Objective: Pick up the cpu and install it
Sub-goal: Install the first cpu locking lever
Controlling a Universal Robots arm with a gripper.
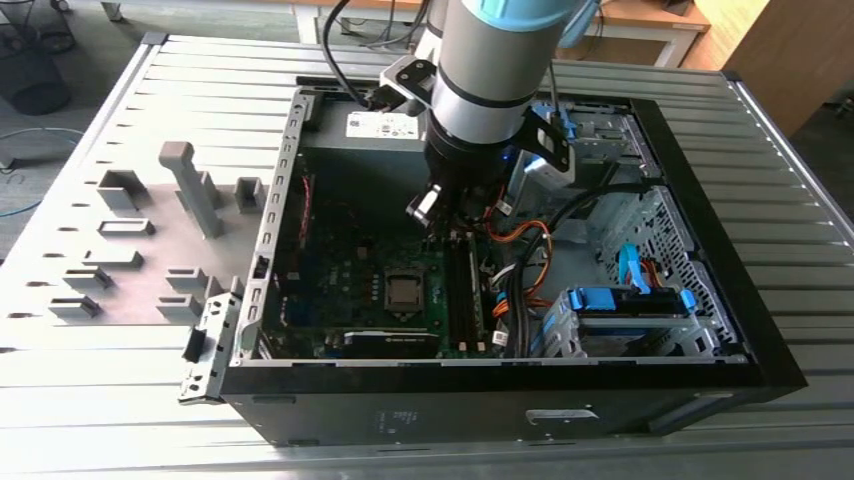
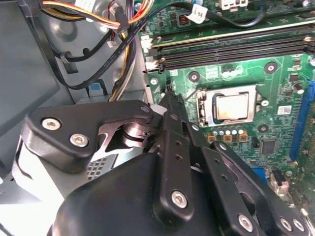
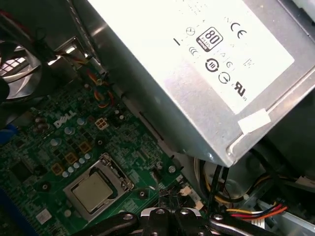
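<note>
Your claw (image 2: 167,98) hangs inside the open case (image 1: 694,360), above the motherboard (image 1: 340,285), its fingers pressed together and holding nothing. The cpu (image 2: 232,107) already lies flat in its socket (image 3: 101,189), just beside the claw's tip in both wrist views.

Silver arm (image 1: 481,75), black screwed claw (image 2: 170,101)

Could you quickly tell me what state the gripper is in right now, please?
Gripper: shut, holding nothing; the cpu sits in its socket on the motherboard.
</note>
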